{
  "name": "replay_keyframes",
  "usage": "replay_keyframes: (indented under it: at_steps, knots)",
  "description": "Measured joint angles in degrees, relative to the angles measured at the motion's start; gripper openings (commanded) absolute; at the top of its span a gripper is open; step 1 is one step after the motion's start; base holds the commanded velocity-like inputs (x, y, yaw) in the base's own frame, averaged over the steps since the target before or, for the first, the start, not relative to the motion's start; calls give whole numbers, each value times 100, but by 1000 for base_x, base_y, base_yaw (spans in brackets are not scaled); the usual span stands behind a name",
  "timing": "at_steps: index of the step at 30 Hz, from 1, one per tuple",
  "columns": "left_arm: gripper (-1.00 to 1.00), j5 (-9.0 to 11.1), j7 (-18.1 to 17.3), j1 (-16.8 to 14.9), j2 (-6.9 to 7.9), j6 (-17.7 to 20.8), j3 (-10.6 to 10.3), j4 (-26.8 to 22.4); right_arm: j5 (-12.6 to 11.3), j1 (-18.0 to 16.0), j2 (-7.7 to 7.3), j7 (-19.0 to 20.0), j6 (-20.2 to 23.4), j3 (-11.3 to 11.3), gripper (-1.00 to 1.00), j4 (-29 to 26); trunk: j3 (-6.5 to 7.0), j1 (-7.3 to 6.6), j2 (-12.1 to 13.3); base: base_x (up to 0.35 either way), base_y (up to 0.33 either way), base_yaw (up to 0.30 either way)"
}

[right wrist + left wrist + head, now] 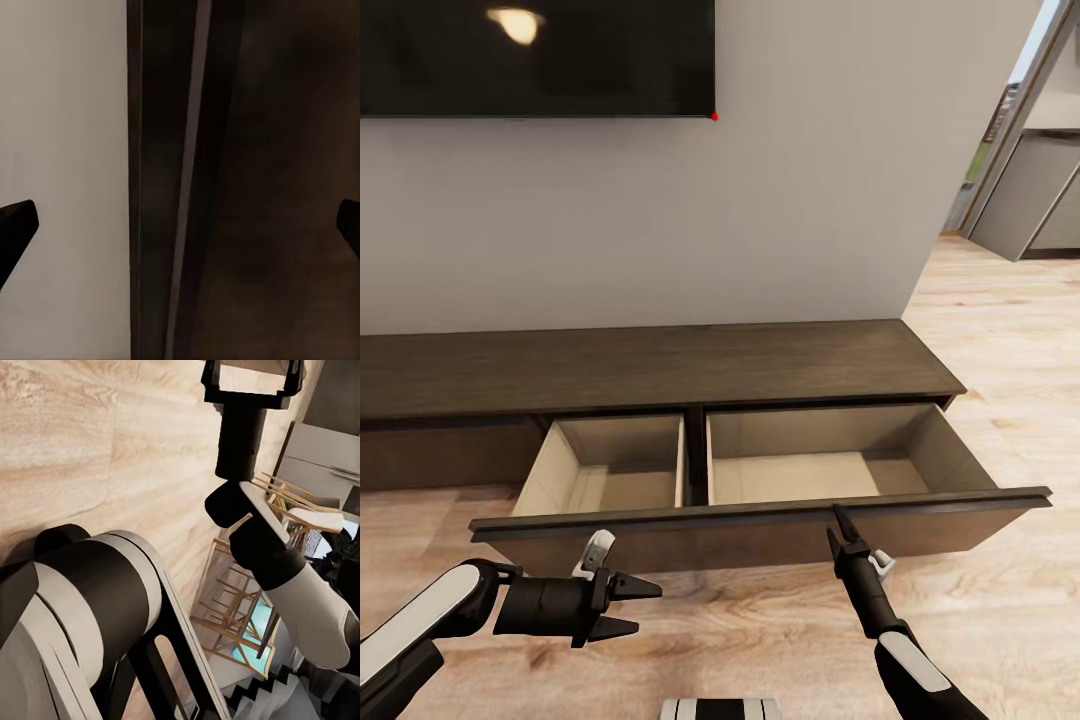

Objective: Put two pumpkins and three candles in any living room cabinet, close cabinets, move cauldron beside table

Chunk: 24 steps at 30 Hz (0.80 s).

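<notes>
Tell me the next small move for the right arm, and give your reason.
Probably lift the right gripper off the drawer front and draw it back: the cabinet drawer is pulled out, both compartments look empty, and the fingertips sit at the front's top edge.

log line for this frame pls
cabinet drawer open, both compartments bare | right gripper open at drawer front edge | left gripper open, idle above floor

Even, soft indoor light, no hard shadows. Warm lamp glare reflected in dark TV screen [520, 25]. Drawer [760, 470] interior pale, evenly lit. Right wrist view dim, close-up, blurry. Renders slightly soft w/ compression smear.
</notes>
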Motion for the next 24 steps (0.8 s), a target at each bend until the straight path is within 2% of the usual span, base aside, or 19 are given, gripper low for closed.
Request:
replay_keyframes:
  at_steps: [8, 24]
  knots:
    - [100, 0, 0, -1, 0, 0, 3, 0, 8, 0, 0, -6, 17, 7, 100, -1, 0, 1, 0, -38, 0, 0]
    - [100, -3, 0, 0, 0, 0, 8, 8, 0, 0, -1, -18, 235, 18, 100, 0, 0, 1, 0, -203, 0, 0]
